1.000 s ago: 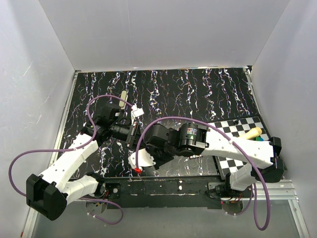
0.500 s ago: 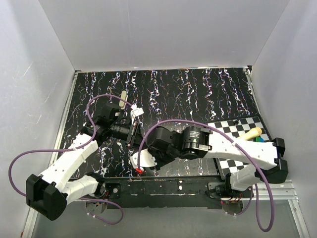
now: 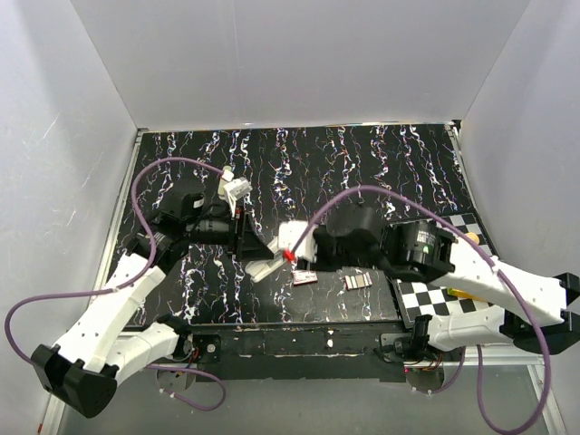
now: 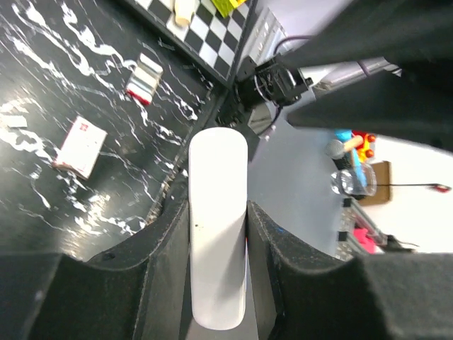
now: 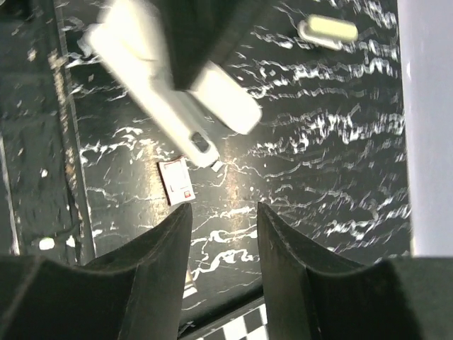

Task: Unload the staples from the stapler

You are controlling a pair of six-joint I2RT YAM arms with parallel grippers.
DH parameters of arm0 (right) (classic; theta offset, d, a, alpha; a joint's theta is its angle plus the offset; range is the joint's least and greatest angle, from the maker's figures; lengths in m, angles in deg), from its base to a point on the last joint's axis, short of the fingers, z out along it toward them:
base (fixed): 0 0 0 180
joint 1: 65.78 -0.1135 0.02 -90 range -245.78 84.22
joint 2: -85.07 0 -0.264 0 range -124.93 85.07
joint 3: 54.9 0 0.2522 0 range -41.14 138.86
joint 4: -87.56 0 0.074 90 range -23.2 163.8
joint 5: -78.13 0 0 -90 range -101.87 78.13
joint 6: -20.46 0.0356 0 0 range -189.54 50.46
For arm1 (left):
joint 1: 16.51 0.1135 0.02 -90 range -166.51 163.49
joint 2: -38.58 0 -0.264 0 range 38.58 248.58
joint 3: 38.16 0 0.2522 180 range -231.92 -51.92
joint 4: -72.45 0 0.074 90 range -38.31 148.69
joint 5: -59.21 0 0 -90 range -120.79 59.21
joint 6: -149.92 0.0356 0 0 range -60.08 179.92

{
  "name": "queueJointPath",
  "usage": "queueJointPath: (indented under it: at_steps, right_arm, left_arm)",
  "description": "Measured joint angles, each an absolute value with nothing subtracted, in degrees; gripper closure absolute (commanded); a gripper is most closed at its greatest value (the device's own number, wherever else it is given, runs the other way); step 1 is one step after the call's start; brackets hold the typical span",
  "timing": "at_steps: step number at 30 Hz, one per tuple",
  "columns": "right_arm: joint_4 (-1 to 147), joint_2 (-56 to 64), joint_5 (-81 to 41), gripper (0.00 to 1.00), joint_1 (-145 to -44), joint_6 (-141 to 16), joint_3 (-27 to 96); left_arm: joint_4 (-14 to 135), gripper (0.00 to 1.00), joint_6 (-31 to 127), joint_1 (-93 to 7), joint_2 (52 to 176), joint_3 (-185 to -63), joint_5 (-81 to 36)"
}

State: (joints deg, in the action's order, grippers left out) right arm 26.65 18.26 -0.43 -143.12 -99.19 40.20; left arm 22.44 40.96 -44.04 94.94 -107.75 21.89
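Between the jaws of the left gripper (image 4: 218, 210): stapler (image 4: 218, 234), pinched across its two long sides, its far end jutting out past the fingertips.
Left gripper: closed on the stapler, with nothing else in it.
Position: the stapler is over the near middle of the mat (image 3: 362, 172), just left of the right gripper (image 5: 223, 212). Whether it clears the mat cannot be told.
Handling: probably light, small and rigid. The smooth, rounded plastic top would likely slip under a narrow pinch. The hinged top and sprung pusher may swing or snap if tugged.
Hold: a clamp across the sides of the body suits it. The exposed far end looks the best place for a second grip, to draw the top or tray away.
Look: a cream, rounded, elongated top, plain but for one small dark speck. In the right wrist view it is a blurred pale bar with a dark slot near one end. The lower part is not clearly seen.
Right gripper: fingers apart and empty, facing the stapler from close by.
Right of the stapler: card (image 3: 304, 277) and strips (image 3: 358, 281) lie on the mat. The strips are possibly staples, but are too small to tell.
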Motion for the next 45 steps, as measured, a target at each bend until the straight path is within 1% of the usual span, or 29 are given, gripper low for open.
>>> queueJointPath:
  at_steps: [4,7,11,15,22,28,33,37,40,43,44,45]
  right_arm:
    - [29.2,16.8,-4.2,0.52,-132.9,-90.9,41.2]
    - [30.7,15.8,-9.5,0.54,-125.2,-85.0,41.4]
    - [33.7,15.5,-19.2,0.54,-117.4,-78.2,40.9]
    - [38.0,17.6,-30.9,0.54,-112.9,-73.8,37.8]
    - [39.4,17.4,-45.5,0.6,-111.2,-70.6,37.5]
    - [39.6,15.3,-52.7,0.62,-111.2,-69.8,37.5]
    - [39.8,13.0,-55.9,0.66,-111.4,-69.7,37.6]
    - [40.2,11.4,-57.1,0.66,-112.0,-69.6,37.7]
    - [41.4,11.3,-57.3,0.68,-112.3,-69.5,37.7]
    - [42.5,11.3,-57.5,0.72,-112.6,-69.5,37.7]
    - [42.8,11.3,-57.5,0.75,-112.7,-69.5,37.7]
    - [42.9,11.3,-57.5,0.81,-112.7,-69.5,37.7]
  left_arm:
    - [24.4,1.0,43.4,-44.0,92.2,-109.5,19.3]
    - [26.9,1.0,45.4,-44.0,91.6,-109.4,19.2]
    - [31.7,1.0,48.0,-44.0,90.7,-106.7,19.3]
    - [33.9,1.0,49.9,-44.0,90.6,-105.5,20.9]
    - [39.4,1.0,50.4,-44.0,90.2,-104.5,24.7]
    - [43.3,1.0,49.7,-44.1,89.6,-102.0,27.1]
    - [45.3,1.0,48.9,-44.1,89.5,-101.5,28.3]
    - [46.7,1.0,48.4,-44.1,89.5,-101.4,28.7]
    - [47.4,1.0,48.1,-44.1,89.5,-101.4,29.1]
    - [48.2,1.0,47.7,-44.1,89.5,-101.4,29.6]
    - [48.4,1.0,47.6,-44.1,89.5,-101.4,29.7]
    - [48.5,1.0,47.5,-44.1,89.5,-101.4,29.9]
